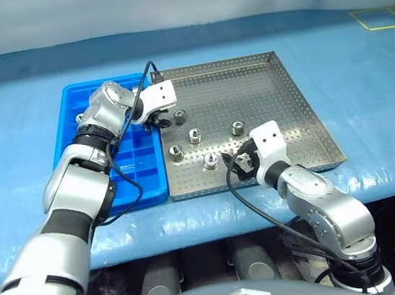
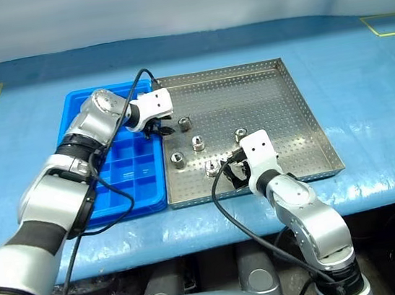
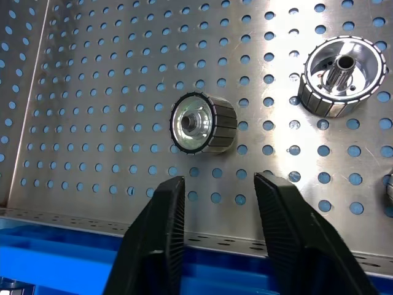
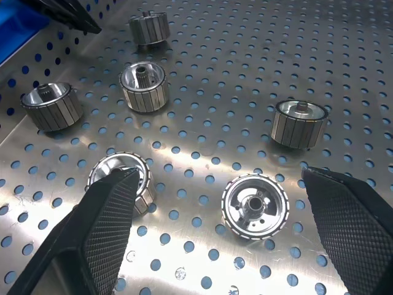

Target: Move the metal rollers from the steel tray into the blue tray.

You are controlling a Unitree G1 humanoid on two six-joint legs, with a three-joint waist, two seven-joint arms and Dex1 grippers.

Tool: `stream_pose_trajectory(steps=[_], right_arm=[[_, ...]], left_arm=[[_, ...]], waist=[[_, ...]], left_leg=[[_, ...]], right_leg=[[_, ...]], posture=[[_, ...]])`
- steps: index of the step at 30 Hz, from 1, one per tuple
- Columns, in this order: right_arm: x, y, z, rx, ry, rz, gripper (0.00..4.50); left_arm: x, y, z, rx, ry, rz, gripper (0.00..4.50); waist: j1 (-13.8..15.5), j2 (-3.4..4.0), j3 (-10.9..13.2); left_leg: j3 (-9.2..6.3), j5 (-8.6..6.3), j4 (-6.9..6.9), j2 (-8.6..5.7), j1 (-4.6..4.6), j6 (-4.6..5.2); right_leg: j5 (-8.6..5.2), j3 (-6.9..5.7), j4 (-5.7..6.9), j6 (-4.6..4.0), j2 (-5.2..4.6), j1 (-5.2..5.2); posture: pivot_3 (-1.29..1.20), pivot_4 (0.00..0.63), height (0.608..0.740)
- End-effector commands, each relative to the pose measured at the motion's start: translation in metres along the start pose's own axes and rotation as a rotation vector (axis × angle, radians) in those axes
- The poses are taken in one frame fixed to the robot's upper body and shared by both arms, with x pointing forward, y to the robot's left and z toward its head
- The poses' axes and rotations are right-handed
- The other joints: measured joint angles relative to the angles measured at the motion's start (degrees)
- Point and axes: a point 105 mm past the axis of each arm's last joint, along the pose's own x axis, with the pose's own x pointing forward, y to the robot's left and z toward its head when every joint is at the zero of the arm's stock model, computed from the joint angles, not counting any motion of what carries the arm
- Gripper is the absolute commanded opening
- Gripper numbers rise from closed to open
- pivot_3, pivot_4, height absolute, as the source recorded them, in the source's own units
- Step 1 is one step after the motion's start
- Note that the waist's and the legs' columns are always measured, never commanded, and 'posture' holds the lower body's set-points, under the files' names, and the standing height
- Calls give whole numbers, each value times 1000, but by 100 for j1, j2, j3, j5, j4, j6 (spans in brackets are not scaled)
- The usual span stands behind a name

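Note:
Several metal rollers lie on the perforated steel tray (image 1: 278,93), among them one (image 1: 179,116) close to its left rim and one (image 1: 237,127) near the middle. The blue tray (image 1: 130,163) sits against the steel tray's left side. My left gripper (image 1: 159,123) hovers over that shared edge, open and empty; in the left wrist view its fingers (image 3: 156,233) frame a roller (image 3: 202,123) standing upright just ahead. My right gripper (image 4: 221,175) stands wide open low over the steel tray's front part, with a roller (image 4: 255,206) between and below its fingers, untouched.
Both trays rest on a blue-covered table (image 1: 363,75) with yellow tape marks at the far corners. The blue tray's grid compartments (image 2: 124,173) lie beneath my left forearm. Cables hang from both wrists. Other rollers (image 4: 144,86) stand scattered around the steel tray's middle.

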Motion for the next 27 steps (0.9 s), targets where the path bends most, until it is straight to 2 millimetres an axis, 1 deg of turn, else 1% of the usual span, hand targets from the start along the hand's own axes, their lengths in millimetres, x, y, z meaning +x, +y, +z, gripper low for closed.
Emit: stream_pose_trajectory(steps=[1, 2, 4, 6, 8, 17, 22, 26, 27], right_arm=[[-2, 1, 12, -12, -59, -6, 4500], [-2, 1, 12, -12, -60, -7, 4500], [-3, 1, 12, -10, -59, -10, 4500], [-3, 1, 11, -9, -58, -14, 4500], [-4, 1, 10, -8, -57, -20, 4500], [-7, -1, 8, 5, -60, -49, 4500], [-8, -2, 8, 8, -64, -57, 4500], [-8, -3, 8, 11, -65, -64, 4500], [-9, -4, 7, 12, -65, -66, 4500]], left_arm=[[-3, 13, 31, 36, -73, 65, 3588], [-1, 15, 33, 41, -72, 92, 3971], [2, 21, 37, 33, -69, 154, 4492], [5, 22, 40, 17, -66, 173, 4492], [9, 20, 38, 31, -39, 158, 4492], [16, 11, 19, 17, 68, 112, 4492], [19, 8, 5, -42, 101, 125, 4492], [21, 6, -6, -55, 145, 128, 4492], [21, 6, -7, -57, 153, 132, 4319]], waist=[[11, 0, 0], [7, 0, 0], [3, -1, 0], [-14, -1, 0], [-42, 0, 0], [-232, -1, 0], [-286, -1, 0], [-321, -1, 0], [-327, -1, 0]], left_leg=[[0, 0, 0, -1, 0, 0], [0, 0, 1, -2, -1, 0], [1, -1, 1, -3, -1, 1], [2, -1, 2, -3, 0, 2], [3, -1, 1, -3, 1, 2], [4, -1, 1, -3, 0, 2], [3, -1, 1, -2, 0, 2], [4, -1, 1, -3, 0, 2], [3, -1, 1, -3, 1, 2]], right_leg=[[0, 0, 0, 1, 0, 1], [1, 0, 0, 1, -1, 0], [2, 3, -1, 4, -1, 0], [3, 5, 0, 5, 0, 0], [1, 6, 0, 8, 1, 0], [0, 8, 1, 11, 0, -1], [-4, 8, 1, 17, 1, -1], [-3, 9, 1, 18, 0, -1], [-3, 9, 1, 19, -1, -1]], posture=[[-210, 150, 740], [-210, 150, 740], [-222, 150, 740], [-235, 150, 740], [-242, 150, 740], [-277, 150, 740], [-289, 150, 740], [-289, 150, 740], [-289, 150, 740]])
